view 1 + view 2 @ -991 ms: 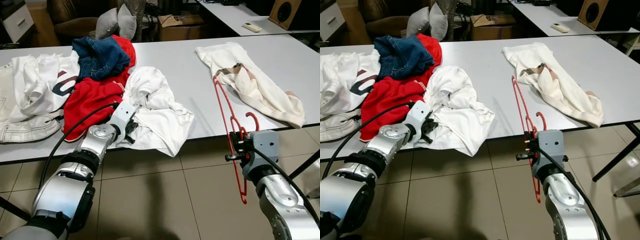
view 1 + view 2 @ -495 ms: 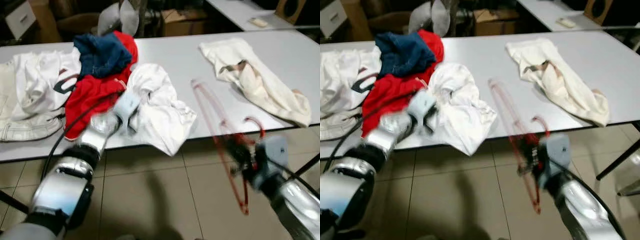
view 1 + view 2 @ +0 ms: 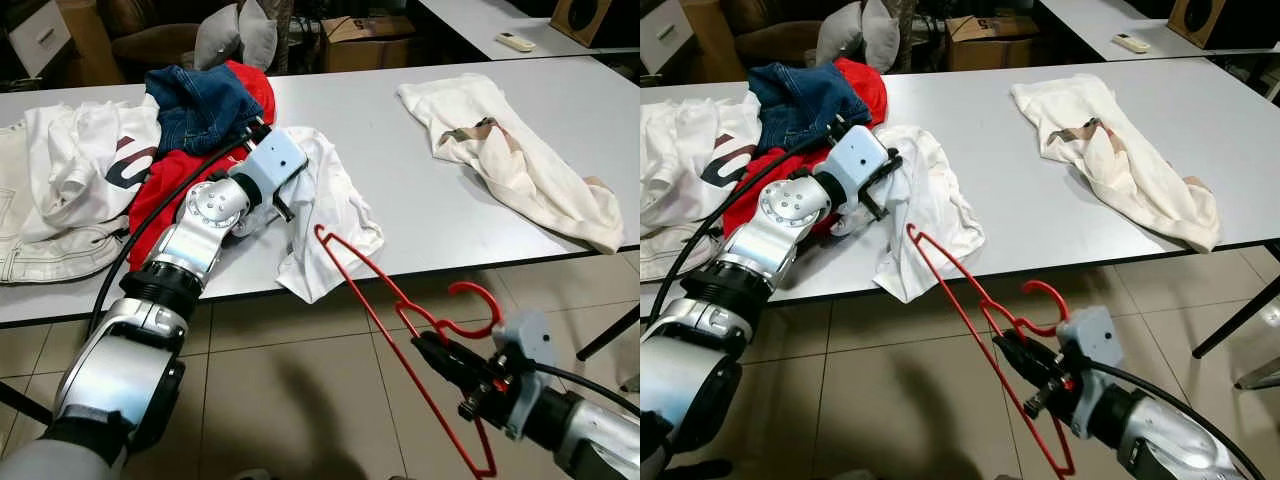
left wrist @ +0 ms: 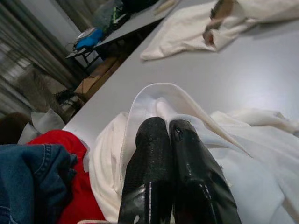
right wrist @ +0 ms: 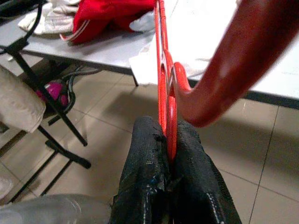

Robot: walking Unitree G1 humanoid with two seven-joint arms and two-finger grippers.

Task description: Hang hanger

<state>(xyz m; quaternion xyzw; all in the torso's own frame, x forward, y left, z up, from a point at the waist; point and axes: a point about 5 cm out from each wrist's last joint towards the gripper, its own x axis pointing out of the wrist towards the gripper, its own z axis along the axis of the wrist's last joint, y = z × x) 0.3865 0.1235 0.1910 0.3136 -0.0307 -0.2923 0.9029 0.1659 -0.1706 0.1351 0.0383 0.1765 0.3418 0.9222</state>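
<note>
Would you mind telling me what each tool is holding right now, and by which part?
The right tool is shut on the red hanger at its neck, below the hook. The left tool pinches the white shirt at a fold of cloth.

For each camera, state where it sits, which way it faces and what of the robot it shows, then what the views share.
Eye views: on the head, looking forward and down at the table; both arms show.
Left wrist view: along the left pincer, shut on the white shirt.
Right wrist view: along the right pincer, shut on the red hanger, facing the floor and table edge.
Shared: eye and left wrist views all show the jeans and shirt.
</note>
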